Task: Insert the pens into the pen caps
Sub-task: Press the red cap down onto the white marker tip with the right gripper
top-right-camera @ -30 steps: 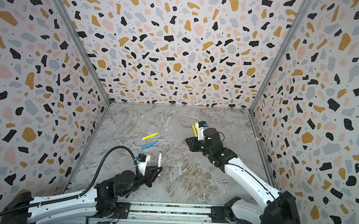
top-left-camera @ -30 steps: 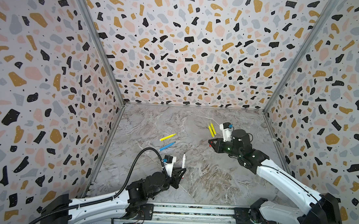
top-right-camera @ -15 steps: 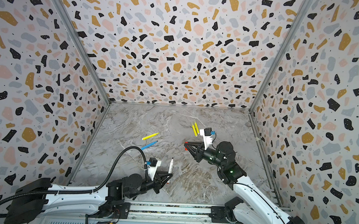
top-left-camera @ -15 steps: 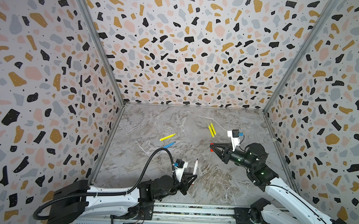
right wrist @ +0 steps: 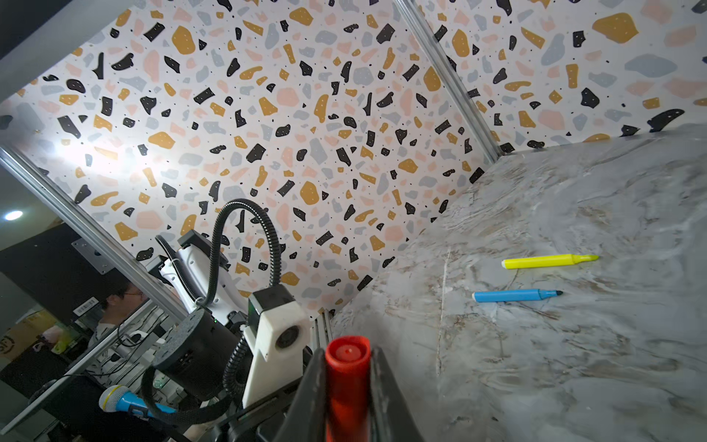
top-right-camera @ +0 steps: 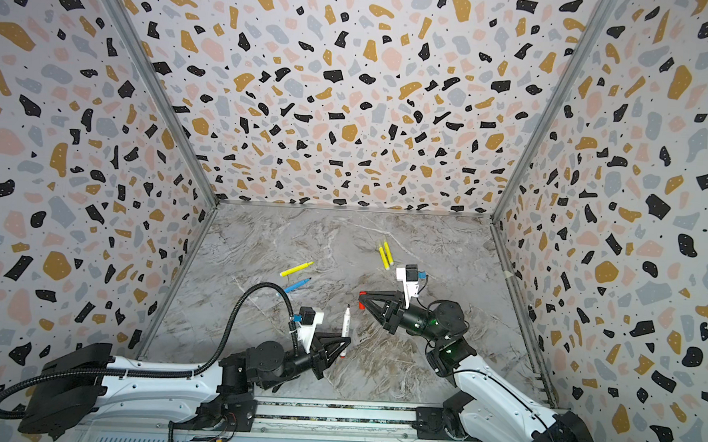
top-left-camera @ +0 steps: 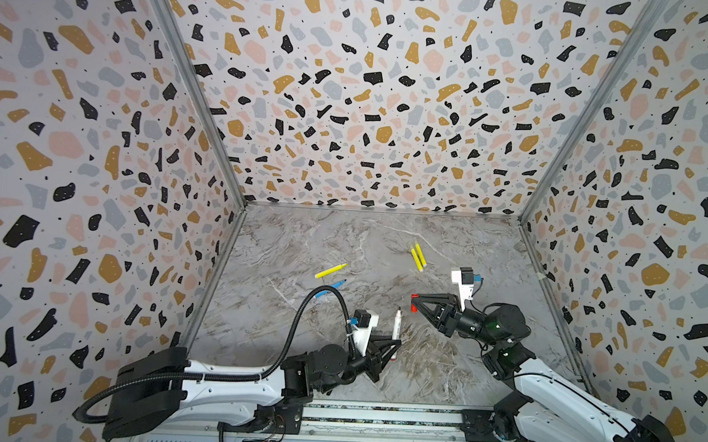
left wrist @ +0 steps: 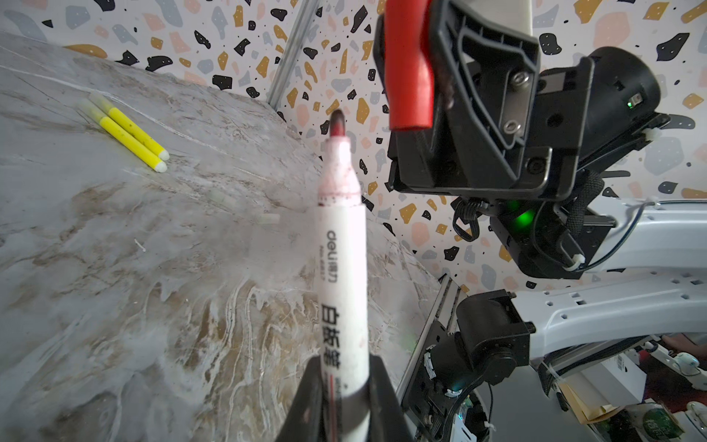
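My left gripper (top-left-camera: 395,349) (top-right-camera: 343,347) (left wrist: 344,369) is shut on the white-barrelled pen (top-left-camera: 396,330) (top-right-camera: 345,322) (left wrist: 342,268), which stands upright with its red tip up. My right gripper (top-left-camera: 416,303) (top-right-camera: 363,300) (right wrist: 347,363) is shut on the red pen cap (top-left-camera: 413,304) (top-right-camera: 362,294) (left wrist: 409,76) (right wrist: 347,379). It holds the cap just right of the pen's tip, a short gap apart. Two yellow pens (top-left-camera: 418,256) (top-right-camera: 386,255) (left wrist: 130,134) lie side by side at the back. Another yellow pen (top-left-camera: 331,270) (right wrist: 547,261) and a blue pen (top-left-camera: 331,288) (right wrist: 514,295) lie left of centre.
Patterned walls (top-left-camera: 371,106) close in the marble table (top-left-camera: 440,372) on three sides. A metal rail (top-left-camera: 375,416) runs along the front edge under both arm bases. The left arm's black cable (top-left-camera: 302,310) arches over the table near the blue pen.
The left gripper has carried the white pen right, toward the middle. The right gripper has drawn the red cap back from the yellow pair and forward, close to the pen's tip.
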`<state>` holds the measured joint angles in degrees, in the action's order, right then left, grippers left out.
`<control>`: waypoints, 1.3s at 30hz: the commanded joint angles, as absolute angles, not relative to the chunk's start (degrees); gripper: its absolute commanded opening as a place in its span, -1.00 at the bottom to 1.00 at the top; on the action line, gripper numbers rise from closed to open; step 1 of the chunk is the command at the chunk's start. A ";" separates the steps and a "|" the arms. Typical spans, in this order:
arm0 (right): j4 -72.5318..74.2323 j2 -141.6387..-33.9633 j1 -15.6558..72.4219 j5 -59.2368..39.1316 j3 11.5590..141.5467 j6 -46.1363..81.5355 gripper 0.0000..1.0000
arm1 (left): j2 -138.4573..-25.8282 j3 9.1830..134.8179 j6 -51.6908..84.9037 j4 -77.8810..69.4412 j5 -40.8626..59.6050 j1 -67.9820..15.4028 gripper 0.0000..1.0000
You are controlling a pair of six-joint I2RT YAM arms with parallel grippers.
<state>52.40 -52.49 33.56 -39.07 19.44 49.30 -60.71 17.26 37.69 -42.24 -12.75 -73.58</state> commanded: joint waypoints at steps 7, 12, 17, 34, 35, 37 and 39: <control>60.81 -55.77 35.06 -34.24 20.71 51.40 -0.97 | -61.44 18.11 38.21 -47.65 -13.13 -74.00 -0.95; 64.09 -59.46 36.33 -33.41 21.66 52.33 -0.97 | -61.26 18.30 38.15 -47.64 -13.27 -74.18 -0.95; 65.81 -62.41 38.47 -32.45 22.71 52.38 -0.97 | -61.35 18.31 38.23 -47.77 -13.41 -74.27 -0.95; 66.77 -62.53 41.22 -30.67 21.77 52.03 -0.99 | -58.40 17.56 38.24 -46.43 -15.05 -74.38 -0.95; 66.75 -62.54 41.38 -30.80 21.76 51.91 -0.99 | -58.28 17.45 38.23 -46.41 -15.11 -74.36 -0.96; 66.71 -62.51 41.87 -30.98 21.71 51.69 -0.99 | -58.10 17.51 38.23 -46.41 -15.12 -74.36 -0.96; 66.60 -62.57 42.81 -31.03 21.53 51.03 -1.00 | -57.84 17.43 38.23 -46.42 -15.29 -74.36 -0.95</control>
